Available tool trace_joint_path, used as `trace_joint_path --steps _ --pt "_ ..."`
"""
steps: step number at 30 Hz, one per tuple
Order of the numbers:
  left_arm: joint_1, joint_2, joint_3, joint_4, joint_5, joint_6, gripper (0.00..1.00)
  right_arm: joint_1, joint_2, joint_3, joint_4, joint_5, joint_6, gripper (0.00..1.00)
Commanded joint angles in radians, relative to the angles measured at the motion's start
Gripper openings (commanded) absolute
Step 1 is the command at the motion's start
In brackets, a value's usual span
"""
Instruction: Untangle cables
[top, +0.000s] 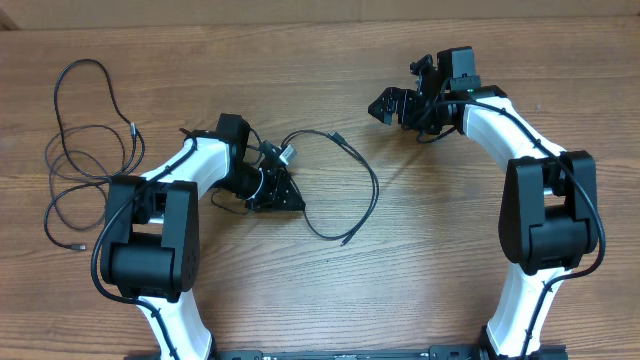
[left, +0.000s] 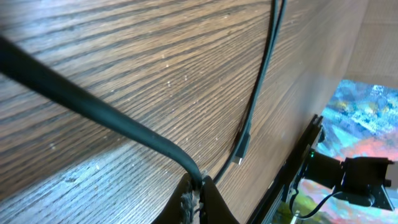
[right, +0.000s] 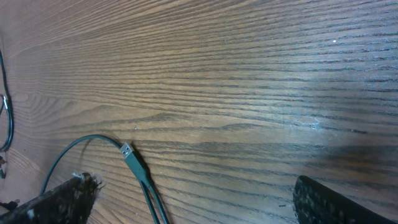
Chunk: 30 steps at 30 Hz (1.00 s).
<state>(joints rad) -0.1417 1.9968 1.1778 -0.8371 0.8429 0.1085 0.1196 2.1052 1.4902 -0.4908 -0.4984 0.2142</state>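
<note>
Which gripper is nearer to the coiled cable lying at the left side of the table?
Left. The left gripper, shut on the looped cable, sits mid-table, right of the coiled cable; the right gripper hangs open much farther right.

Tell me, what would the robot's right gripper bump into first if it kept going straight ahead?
Probably the bare wooden table, seen between the open right gripper's fingers. A silver-tipped cable plug lies just to one side and might get brushed; depth is hard to judge.

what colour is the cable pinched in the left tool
Black. The cable in the left tool shows best in the left wrist view.
</note>
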Motion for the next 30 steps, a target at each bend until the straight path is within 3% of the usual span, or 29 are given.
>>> trace_joint_path --steps 1,12,16,21,30 --pt "0.006 0.011 -0.004 0.004 0.042 0.049 0.04 0.005 0.005 -0.008 0.004 -0.011 0.002 1.0" --pt "-0.032 0.011 -0.005 0.016 0.037 0.046 0.05 0.005 0.005 -0.008 0.004 -0.011 0.002 1.0" --pt "-0.051 0.011 -0.019 0.099 0.023 -0.05 0.04 0.005 0.005 -0.008 0.004 -0.011 0.002 1.0" --pt "-0.092 0.011 -0.073 0.238 -0.212 -0.316 0.04 0.005 0.005 -0.008 0.004 -0.011 0.002 1.0" --pt "-0.082 0.011 -0.084 0.28 -0.216 -0.357 0.05 0.005 0.005 -0.008 0.004 -0.011 0.002 1.0"
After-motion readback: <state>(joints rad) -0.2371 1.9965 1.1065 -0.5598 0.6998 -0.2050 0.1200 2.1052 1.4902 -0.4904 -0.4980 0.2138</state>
